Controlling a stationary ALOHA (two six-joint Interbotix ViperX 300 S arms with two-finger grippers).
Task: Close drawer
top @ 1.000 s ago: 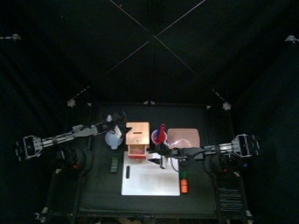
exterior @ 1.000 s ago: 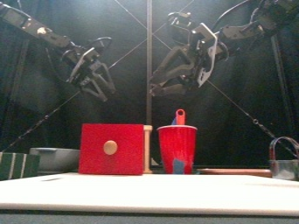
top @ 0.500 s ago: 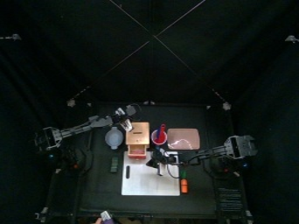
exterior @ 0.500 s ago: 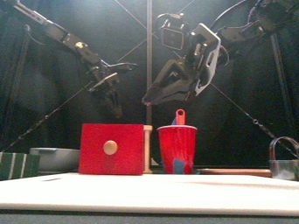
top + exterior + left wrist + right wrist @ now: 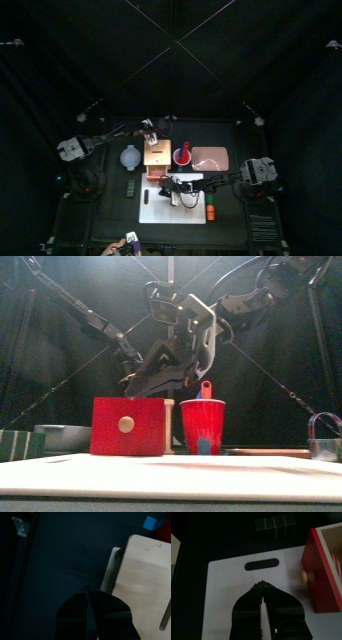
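While the drawer (image 5: pixel 314 574) stands pulled out nearward, left of centre | right gripper (image 5: pixel 261 586), jaws together, over white sheet (image 5: pixel 231 577), just near-right of its red front | slide axis near-far | left gripper (image 5: pixel 90 590), also closed, beyond box (image 5: pixel 143 582).

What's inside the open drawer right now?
In the right wrist view the drawer stands pulled out; pale striped contents show along the picture's edge. The rest is out of frame, so unidentifiable.
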